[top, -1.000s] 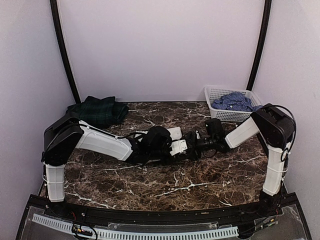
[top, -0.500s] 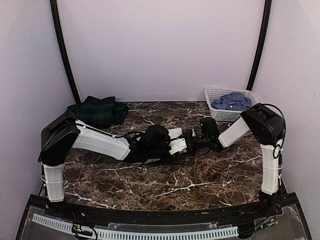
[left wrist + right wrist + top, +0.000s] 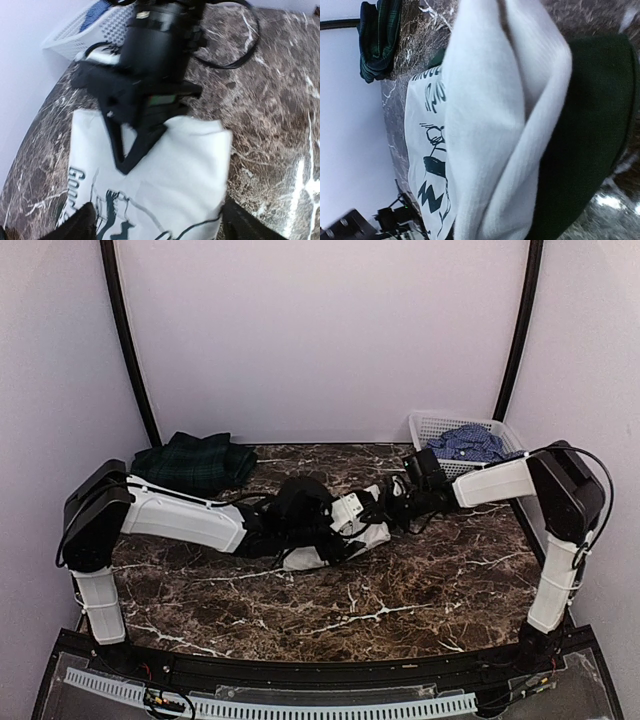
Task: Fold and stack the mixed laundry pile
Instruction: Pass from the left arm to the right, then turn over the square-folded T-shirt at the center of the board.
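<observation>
Near the front, the dark marbled desk (image 3: 400, 610) is bare stone, and both arms reach in from their corners to meet at the middle. The left arm (image 3: 190, 520) stretches in low from the left, the right arm (image 3: 500, 483) comes across from the right, elbow up high.

And there's the action: the white garment (image 3: 345, 540) lies mid-desk between them, partly lifted off the stone, dark green printed lettering and a drawing on its upper face. The left fingers (image 3: 82, 225) are released, spread wide over the cloth with nothing between them. From the far side, the right fingers (image 3: 147, 140) are clenched to a point on the garment's far edge. Up close on the right wrist view, a thick white fold fills the picture with a dark green part (image 3: 585, 125) of the same garment beside it.

Further back, far left corner, the dark green plaid garment (image 3: 195, 462) sits folded on the desk, well apart. Far right, the white lattice basket (image 3: 432, 425) holds the blue-and-white check shirt (image 3: 465, 443), bunched up inside it.
</observation>
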Available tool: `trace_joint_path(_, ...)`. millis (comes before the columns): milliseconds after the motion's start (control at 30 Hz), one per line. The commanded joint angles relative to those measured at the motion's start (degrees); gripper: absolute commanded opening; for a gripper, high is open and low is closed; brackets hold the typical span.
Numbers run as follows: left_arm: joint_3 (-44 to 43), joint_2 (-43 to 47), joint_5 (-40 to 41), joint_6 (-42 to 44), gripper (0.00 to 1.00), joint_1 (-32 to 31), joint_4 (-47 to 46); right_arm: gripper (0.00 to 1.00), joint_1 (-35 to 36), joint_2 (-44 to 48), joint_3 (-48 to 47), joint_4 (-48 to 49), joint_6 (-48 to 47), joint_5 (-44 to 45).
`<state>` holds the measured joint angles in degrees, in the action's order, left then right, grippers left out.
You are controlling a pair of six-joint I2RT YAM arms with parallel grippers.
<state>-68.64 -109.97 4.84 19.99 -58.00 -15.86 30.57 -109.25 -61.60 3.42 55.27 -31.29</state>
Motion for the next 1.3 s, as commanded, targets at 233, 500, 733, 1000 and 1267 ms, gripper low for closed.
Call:
trace_joint_path(233,6.72,15.6,-1.31,-21.25,0.99,8.06,2.52,0.0,-2.46,17.66,-11.11,-41.81,-35.06,25.15)
trace_joint_path(500,9.24,18.72,-1.1,-22.31,0.99,9.11,2.19,0.0,-2.7,23.69,-22.47,-60.76,-43.06,48.66)
trace_joint_path(733,10.42,20.52,1.53,-22.41,0.99,10.19,3.39,0.0,-0.38,18.63,-26.1,-69.78,-45.53,63.73)
trace_joint_path(1000,12.59,23.35,3.55,-25.08,0.99,11.92,5.38,0.0,11.95,-0.59,-39.34,-72.66,-41.94,62.77)
trace_joint_path(1267,14.03,28.04,4.86,-34.38,0.99,17.84,10.61,0.01,23.07,-26.61,-64.66,-73.06,-37.34,52.37)
